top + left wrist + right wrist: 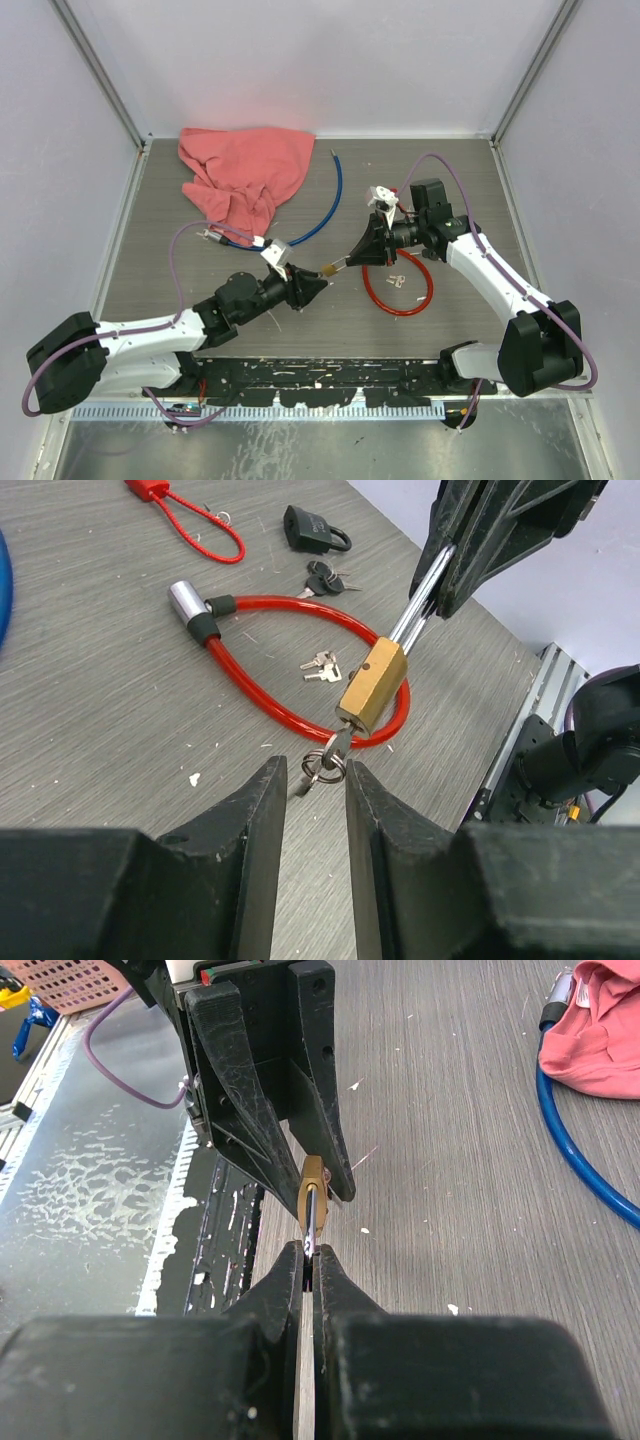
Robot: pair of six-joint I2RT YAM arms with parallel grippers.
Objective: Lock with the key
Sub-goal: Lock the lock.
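The brass padlock [372, 688] hangs above the table [100, 740], to the left of the loop of a red cable lock [250, 685]. Its shackle [415, 605] is pinched between the closed fingers of the right gripper [308, 1260]. The key [336, 748] already sits in the keyway at the body's lower end, its ring dangling. The left gripper [315, 805] has its jaws a narrow gap apart, one on either side of the key's bow; whether a pad already touches metal is hard to tell from the wrist view. The step in hand looks like taking hold of the key. Next, the left fingers would need to close squarely on the bow and roll about the key's axis, with the right arm bracing the body against the twist
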